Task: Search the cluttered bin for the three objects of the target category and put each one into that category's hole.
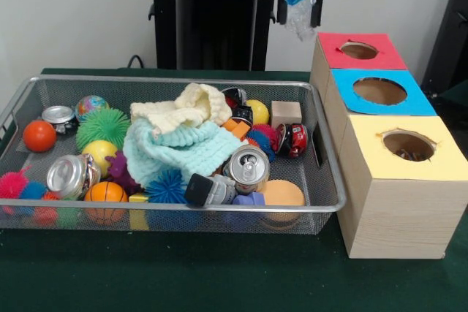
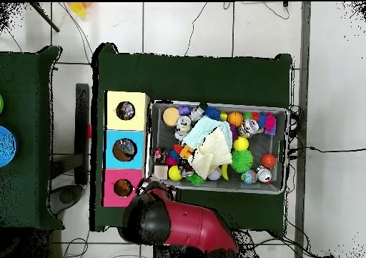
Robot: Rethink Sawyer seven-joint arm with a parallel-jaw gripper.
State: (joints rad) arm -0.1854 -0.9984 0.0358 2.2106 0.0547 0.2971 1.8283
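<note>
Three holes wait in the row of boxes at the counter's edge beside the wire bin (image 1: 322, 206): red hole (image 1: 358, 50), blue hole (image 1: 379, 90), yellow hole (image 1: 408, 145). The gripper (image 1: 300, 6) hangs just beside the red box, fingers closed on a crumpled clear plastic piece (image 1: 300, 20) that dangles below them (it could be a bag or a squashed bottle; too small to say). It reads as light, thin and slippery, likely to sag or slide free, so a pinch across its bunched middle looks safest. Inside the bin, the clutter piles around two knitted cloths (image 1: 183, 137), soft and apt to drape over neighbours. An upright can (image 1: 248, 167) near the bin's front edge and a tipped can (image 1: 69, 175) at the opposite end look rigid, smooth and light; gripping across their sides seems best. Which category is wanted cannot be told.
</note>
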